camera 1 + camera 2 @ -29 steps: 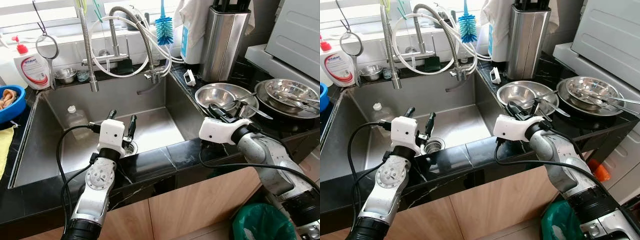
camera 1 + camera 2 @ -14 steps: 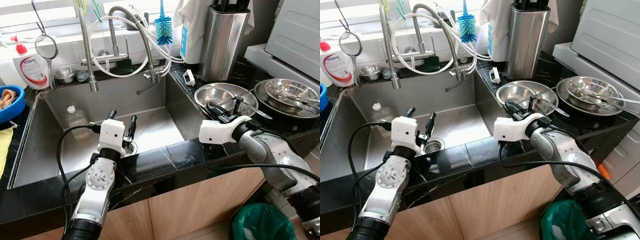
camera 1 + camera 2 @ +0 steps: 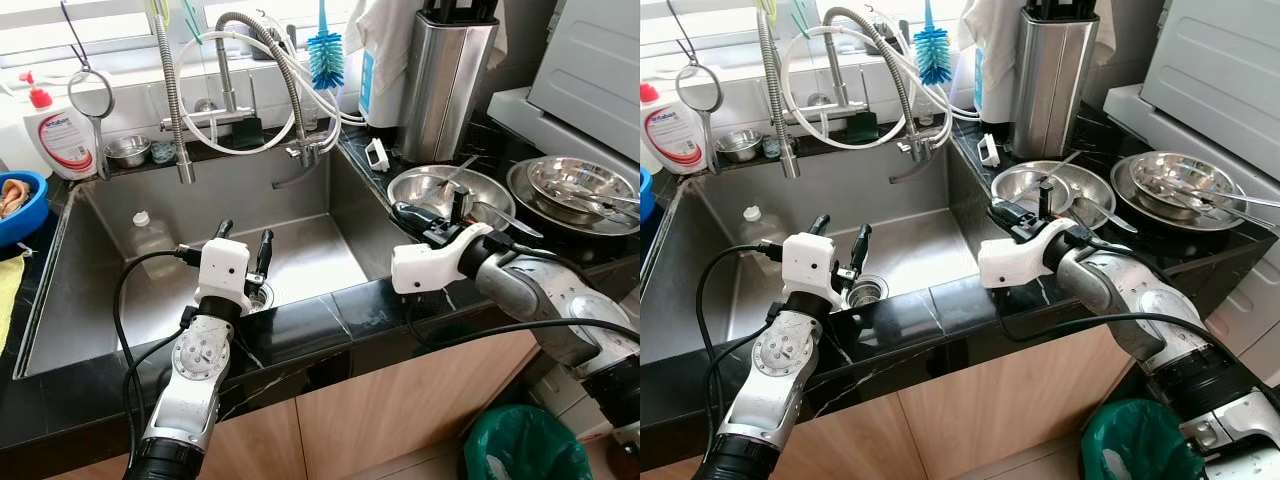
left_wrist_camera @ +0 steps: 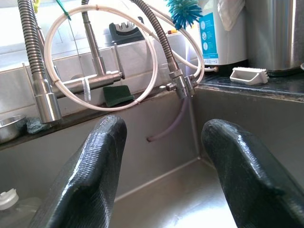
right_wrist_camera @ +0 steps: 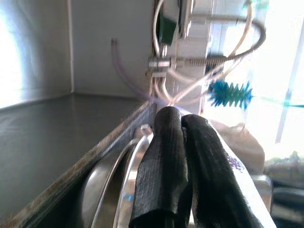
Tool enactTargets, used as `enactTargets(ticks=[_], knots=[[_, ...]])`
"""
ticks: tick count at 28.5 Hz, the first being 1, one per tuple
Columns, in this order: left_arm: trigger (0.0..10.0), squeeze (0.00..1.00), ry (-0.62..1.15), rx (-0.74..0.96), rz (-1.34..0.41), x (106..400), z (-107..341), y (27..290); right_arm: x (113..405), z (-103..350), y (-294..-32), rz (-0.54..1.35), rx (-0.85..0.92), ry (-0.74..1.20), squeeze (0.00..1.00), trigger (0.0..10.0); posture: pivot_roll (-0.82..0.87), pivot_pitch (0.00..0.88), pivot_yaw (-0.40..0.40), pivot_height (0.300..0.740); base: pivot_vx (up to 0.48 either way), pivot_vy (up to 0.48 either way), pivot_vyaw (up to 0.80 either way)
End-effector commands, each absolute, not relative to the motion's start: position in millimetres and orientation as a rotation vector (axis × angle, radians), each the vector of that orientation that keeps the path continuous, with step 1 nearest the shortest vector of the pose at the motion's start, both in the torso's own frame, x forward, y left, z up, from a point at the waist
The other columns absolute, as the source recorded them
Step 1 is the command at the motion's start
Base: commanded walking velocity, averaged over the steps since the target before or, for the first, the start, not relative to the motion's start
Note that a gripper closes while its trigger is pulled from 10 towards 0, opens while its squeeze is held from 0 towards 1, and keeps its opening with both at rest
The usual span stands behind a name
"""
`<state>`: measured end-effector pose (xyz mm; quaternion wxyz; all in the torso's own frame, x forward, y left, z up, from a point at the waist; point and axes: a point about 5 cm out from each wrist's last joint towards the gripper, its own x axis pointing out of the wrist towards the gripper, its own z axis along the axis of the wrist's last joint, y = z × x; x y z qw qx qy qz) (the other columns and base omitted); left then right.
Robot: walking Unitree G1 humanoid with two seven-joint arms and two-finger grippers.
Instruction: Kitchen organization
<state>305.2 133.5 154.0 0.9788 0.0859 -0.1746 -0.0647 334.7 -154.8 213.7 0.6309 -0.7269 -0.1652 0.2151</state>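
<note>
Right claw (image 3: 428,215), clenched on a metal utensil, hovers at the steel bowl (image 3: 440,188) rim; next it must keep its grip. Left claw (image 3: 243,244) idles released.

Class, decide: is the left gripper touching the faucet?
Apart. The left wrist view shows the open left gripper with the sink's back wall between its fingers and the faucet well beyond.

sink (image 3: 300,250) was shiny grey | brush (image 3: 327,58) upper middle was blue | bowl (image 3: 20,205) far left was blue | counter (image 3: 330,320) was black | bin (image 3: 520,445) lower right was green
</note>
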Motion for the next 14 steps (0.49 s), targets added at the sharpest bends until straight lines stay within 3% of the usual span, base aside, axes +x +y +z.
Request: enactTargets(ticks=[1,7,9,14], knots=[[10.0,0.0,-0.348,0.17,-0.113,305,153,136,334,224,-147,0.501,-1.69,-0.455,0.0,10.0,-0.11,0.0,0.031,0.74,0.0,0.0,0.0],[10.0,0.0,-0.354,0.161,-0.112,305,154,137,321,241,-118,0.626,-1.685,-0.739,0.0,10.0,-0.11,0.0,0.033,0.74,0.0,0.0,0.0],[10.0,0.0,-0.355,0.159,-0.112,305,154,136,314,259,-106,0.617,-1.603,-0.887,0.0,10.0,-0.11,0.0,0.033,0.74,0.0,0.0,0.0],[10.0,0.0,-0.357,0.159,-0.11,305,154,136,308,279,-97,0.597,-1.444,-1.004,0.0,10.0,-0.12,0.0,0.035,0.74,0.0,0.0,0.0]])
